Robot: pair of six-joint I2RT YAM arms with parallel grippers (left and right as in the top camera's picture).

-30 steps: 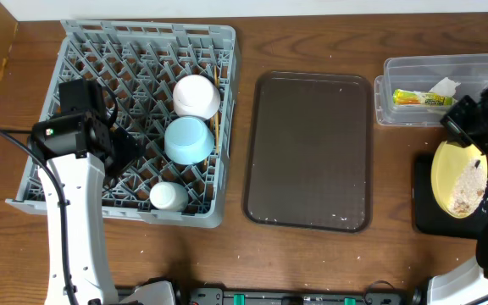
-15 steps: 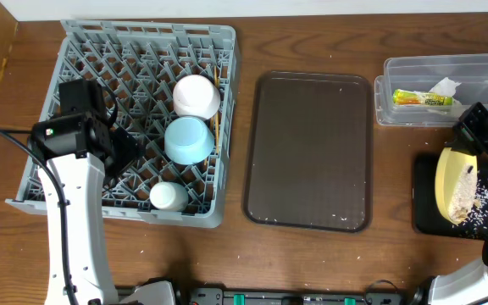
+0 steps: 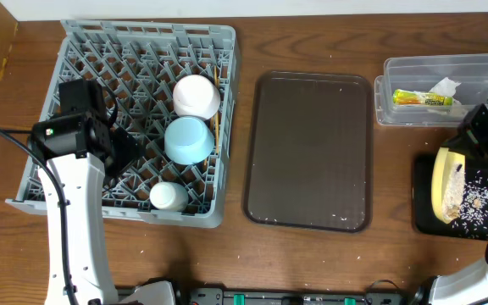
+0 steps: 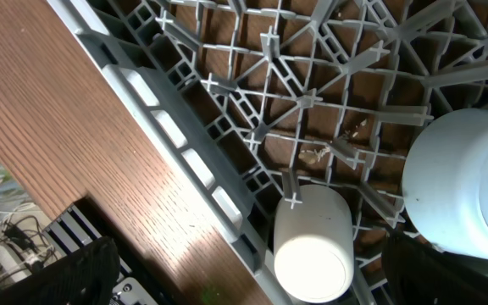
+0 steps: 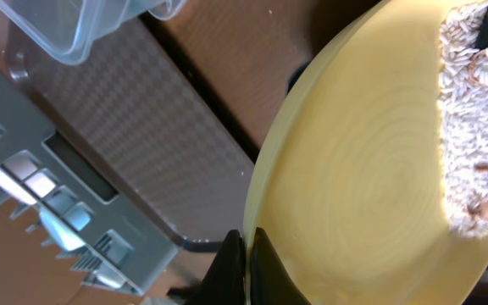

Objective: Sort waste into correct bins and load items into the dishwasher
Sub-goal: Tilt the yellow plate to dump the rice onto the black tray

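Note:
My right gripper [image 3: 474, 135] is shut on the rim of the yellow plate [image 3: 443, 182], holding it steeply tilted over the black bin [image 3: 422, 219]. Pale crumbs [image 3: 476, 202] lie scattered on that bin, and more cling to the plate [image 5: 473, 127]. In the right wrist view the fingertips [image 5: 246, 254] pinch the plate's edge [image 5: 371, 169]. My left gripper [image 3: 124, 149] hovers open over the grey dishwasher rack [image 3: 142, 38], holding nothing. The rack holds a white bowl [image 3: 196, 96], a light blue bowl [image 3: 187, 140], a small white cup [image 4: 312, 246] and chopsticks [image 3: 214, 119].
The clear tub [image 3: 439, 72] at the back right holds the green-and-yellow wrapper [image 3: 422, 99] and a white tissue [image 3: 446, 85]. A dark brown tray [image 3: 309, 152] lies between the rack and the bins, with a few specks on it.
The right gripper has tipped the yellow plate steeper and crumbs have slid off it onto the black bin. The left arm has stayed still.

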